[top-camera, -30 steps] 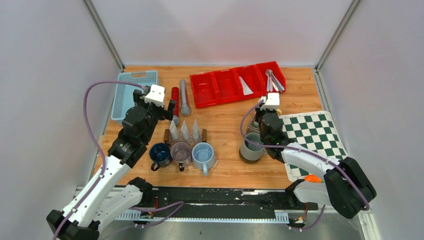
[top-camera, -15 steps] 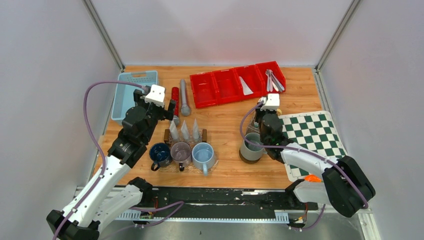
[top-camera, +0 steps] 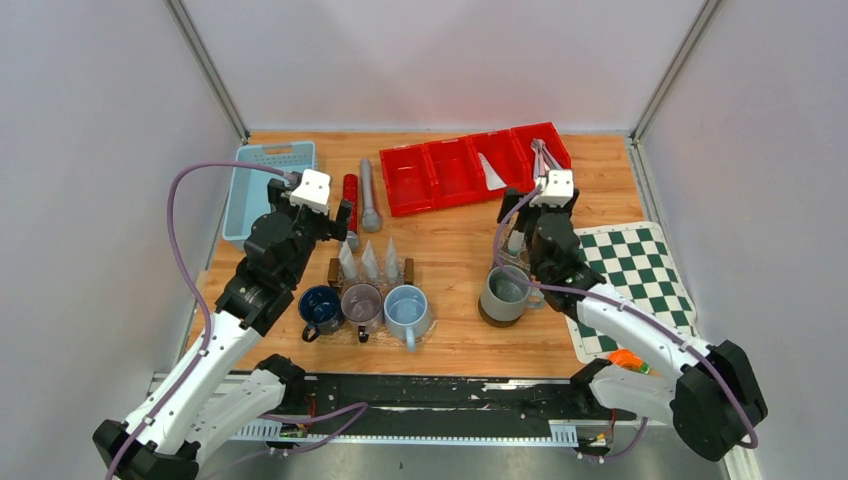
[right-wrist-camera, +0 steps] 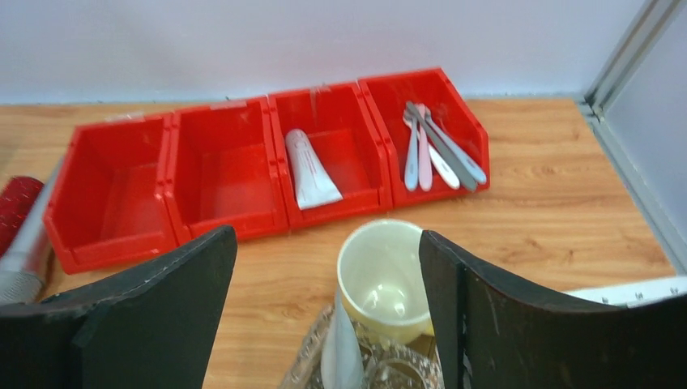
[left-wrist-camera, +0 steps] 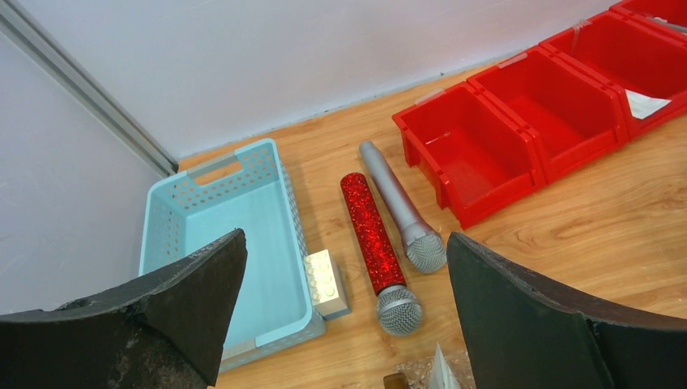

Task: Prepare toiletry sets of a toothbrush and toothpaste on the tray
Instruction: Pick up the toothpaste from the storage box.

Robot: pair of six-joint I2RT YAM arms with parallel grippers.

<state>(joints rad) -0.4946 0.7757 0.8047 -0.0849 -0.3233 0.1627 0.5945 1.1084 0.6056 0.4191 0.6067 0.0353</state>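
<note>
— State of the left gripper (left-wrist-camera: 347, 243)?
— Spread wide. Holds nothing, touches nothing. Hangs above a red microphone (left-wrist-camera: 373, 239) and a grey microphone (left-wrist-camera: 397, 207) lying side by side on the table. Just left of those, a white block (left-wrist-camera: 326, 282) against a blue basket (left-wrist-camera: 243, 235).
— And the right gripper (right-wrist-camera: 326, 243)?
— Spread wide too, gripping nothing. Hovers over a cream cup (right-wrist-camera: 385, 279), with an upright tube (right-wrist-camera: 340, 348) just beside that cup, low in the wrist view. Near a grey mug (top-camera: 503, 292), with a checked mat (top-camera: 630, 270) to the right.
— Where to look for the task's things?
— In the red bins (right-wrist-camera: 113, 251) beyond the cup. 1 toothpaste (right-wrist-camera: 312, 170) lying flat in the 3rd compartment from the left; several toothbrushes (right-wrist-camera: 437, 150) heaped in the 4th. Well apart from both grippers.
— Anything else?
— 3 tubes (top-camera: 370, 260) standing on end behind 3 mugs (top-camera: 362, 303), to the right of the left arm.
</note>
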